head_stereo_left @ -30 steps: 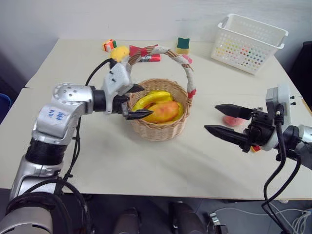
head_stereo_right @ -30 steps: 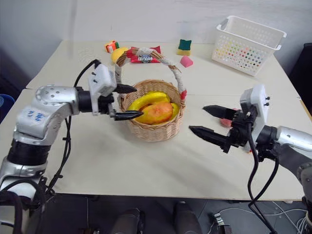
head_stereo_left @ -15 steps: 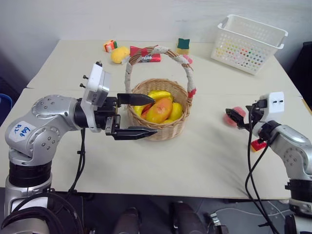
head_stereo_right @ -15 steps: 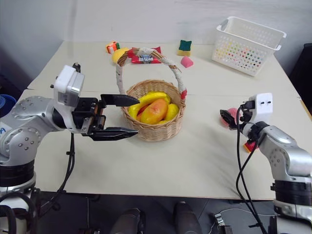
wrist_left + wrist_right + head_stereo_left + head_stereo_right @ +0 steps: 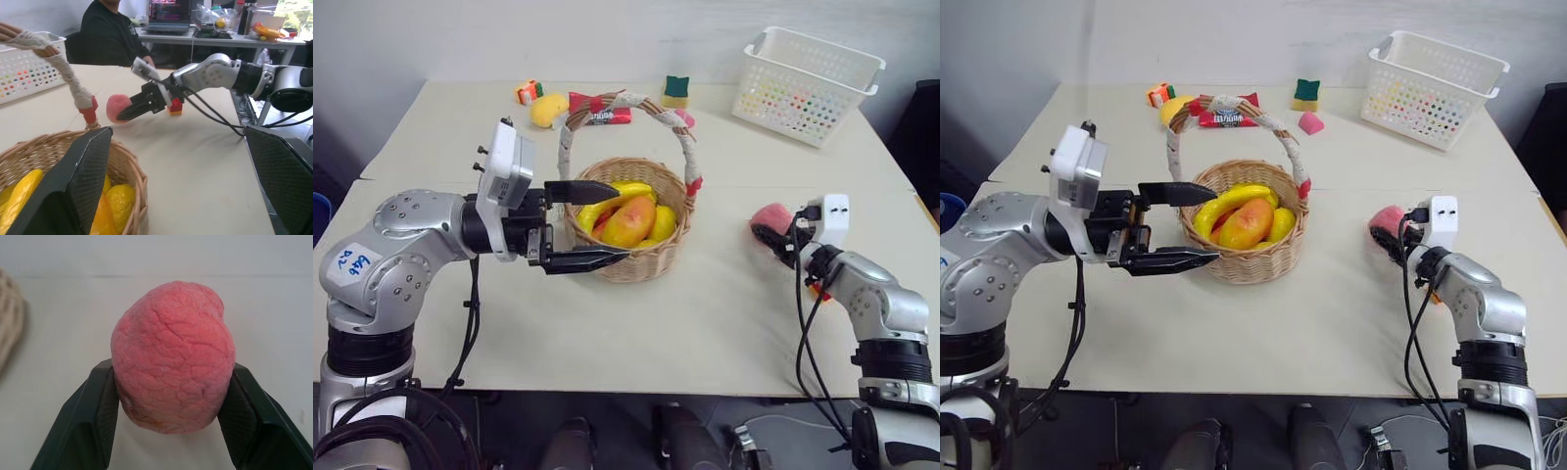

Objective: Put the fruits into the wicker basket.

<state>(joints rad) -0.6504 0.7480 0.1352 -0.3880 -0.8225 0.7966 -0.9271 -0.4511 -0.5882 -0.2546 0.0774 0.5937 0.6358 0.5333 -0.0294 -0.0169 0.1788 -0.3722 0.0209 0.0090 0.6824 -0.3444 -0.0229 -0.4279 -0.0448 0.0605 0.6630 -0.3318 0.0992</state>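
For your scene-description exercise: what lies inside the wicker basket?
Inside the wicker basket lie a banana, a mango and another yellow piece. A red piece shows beneath them.

Your wicker basket (image 5: 631, 250) stands upright mid-counter, round, tan, its arched handle wrapped in white and red cloth. Inside it you have an orange-yellow mango (image 5: 631, 220) with red blush, lying tilted on a yellow banana (image 5: 617, 196) and other yellow pieces. Your pink peach (image 5: 171, 355), rounded with a cracked skin, is held in your right gripper well right of the basket. A yellow fruit (image 5: 548, 108) lies at the far edge.
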